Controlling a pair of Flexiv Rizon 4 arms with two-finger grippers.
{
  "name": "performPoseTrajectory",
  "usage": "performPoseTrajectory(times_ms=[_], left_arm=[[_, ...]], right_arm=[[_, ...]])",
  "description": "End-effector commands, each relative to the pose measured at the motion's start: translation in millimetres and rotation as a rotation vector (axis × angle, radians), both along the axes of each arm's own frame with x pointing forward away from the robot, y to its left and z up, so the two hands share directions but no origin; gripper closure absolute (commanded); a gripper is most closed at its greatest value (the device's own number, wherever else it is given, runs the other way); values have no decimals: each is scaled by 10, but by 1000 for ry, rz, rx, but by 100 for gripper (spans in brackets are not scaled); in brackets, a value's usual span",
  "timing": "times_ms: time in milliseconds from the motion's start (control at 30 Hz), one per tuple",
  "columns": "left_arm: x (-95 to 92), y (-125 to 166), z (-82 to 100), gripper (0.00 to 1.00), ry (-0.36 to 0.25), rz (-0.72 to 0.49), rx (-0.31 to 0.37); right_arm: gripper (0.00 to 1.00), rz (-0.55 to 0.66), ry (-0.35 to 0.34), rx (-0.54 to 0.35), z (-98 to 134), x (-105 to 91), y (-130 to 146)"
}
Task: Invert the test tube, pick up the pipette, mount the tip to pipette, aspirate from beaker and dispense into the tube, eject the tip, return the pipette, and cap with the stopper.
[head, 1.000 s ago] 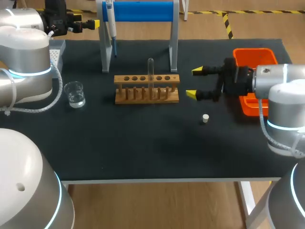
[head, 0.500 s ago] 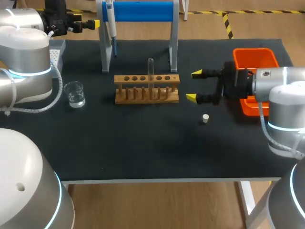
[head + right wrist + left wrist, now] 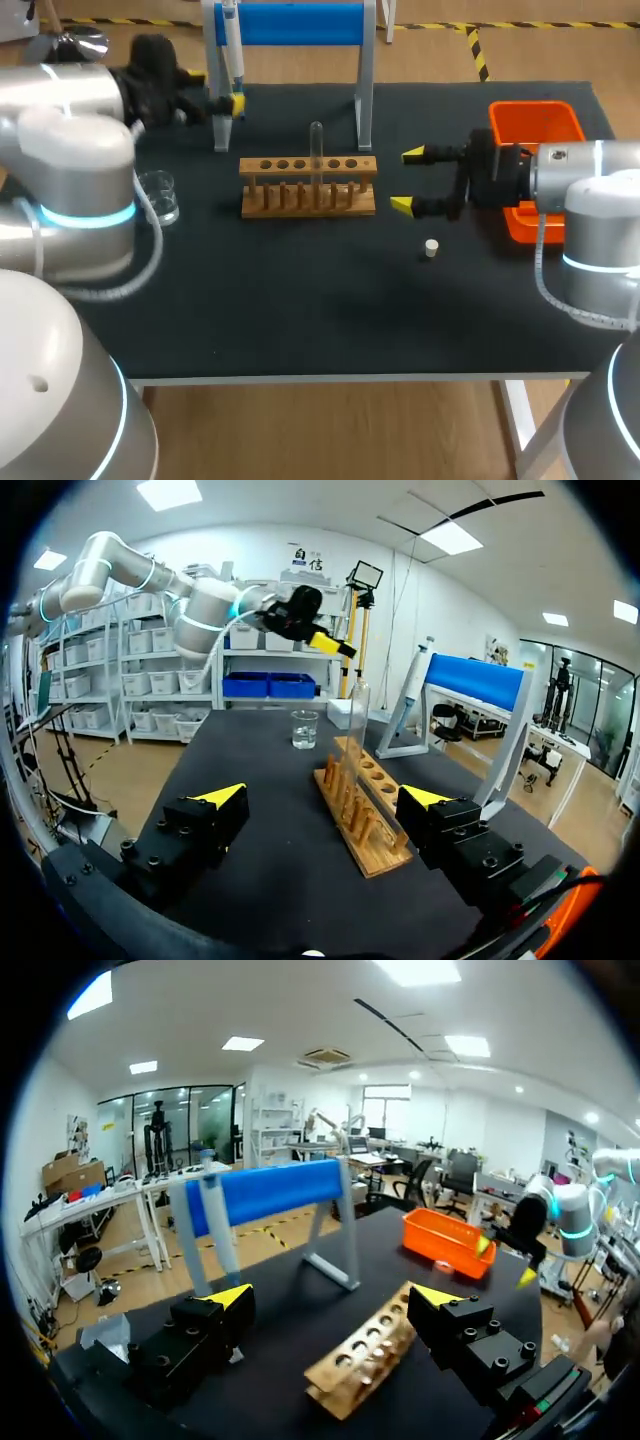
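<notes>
Hanging with its fingers spread wide and nothing between them, the right gripper (image 3: 407,179) sat just off the right end of the wooden rack (image 3: 308,185), apart from it, with its yellow tips pointing toward the rack. Behind it the orange bin (image 3: 535,120) stood close to the table's right edge. The test tube (image 3: 317,148) stood upside down in a hole right of the rack's middle. In the right wrist view it rose ahead of the gripper, between the lines of the two fingers. The white stopper (image 3: 431,248) lay on the black table (image 3: 300,310) near the right gripper, on the side toward the front edge, touching nothing. A broad band of table top ran from the rack to the front edge. The left gripper (image 3: 218,90), also spread open and holding nothing, hovered near the back edge beside the left leg of the blue-barred stand (image 3: 300,22), where the pipette (image 3: 231,45) hung. The beaker (image 3: 158,195) stood left of the rack, partly hidden by the left arm (image 3: 80,190).
</notes>
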State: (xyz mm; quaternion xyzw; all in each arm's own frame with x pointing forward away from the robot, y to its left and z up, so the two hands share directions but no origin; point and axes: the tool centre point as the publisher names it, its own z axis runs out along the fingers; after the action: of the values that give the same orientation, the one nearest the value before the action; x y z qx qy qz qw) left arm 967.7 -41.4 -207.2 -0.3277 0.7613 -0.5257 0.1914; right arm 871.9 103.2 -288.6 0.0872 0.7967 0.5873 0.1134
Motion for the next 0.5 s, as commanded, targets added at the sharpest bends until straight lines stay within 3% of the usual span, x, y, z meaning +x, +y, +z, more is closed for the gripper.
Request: performPoseTrajectory(times_ms=[33,200,367,500], left_arm=[[-660,-259,-165,0,-48,11,3],[-931,-418,-332,0,-76,-22,32],[-1060,-485,-425,0,-108,-36,47],[-1128,-509,-509,0,-96,-67,64]], right_arm=[[0,-1,-1,0,-1,-5,-2],[0,-1,-1,0,-1,-5,-2],[0,-1,-1,0,-1,-5,-2],[0,-1,-1,0,-1,-5,-2]])
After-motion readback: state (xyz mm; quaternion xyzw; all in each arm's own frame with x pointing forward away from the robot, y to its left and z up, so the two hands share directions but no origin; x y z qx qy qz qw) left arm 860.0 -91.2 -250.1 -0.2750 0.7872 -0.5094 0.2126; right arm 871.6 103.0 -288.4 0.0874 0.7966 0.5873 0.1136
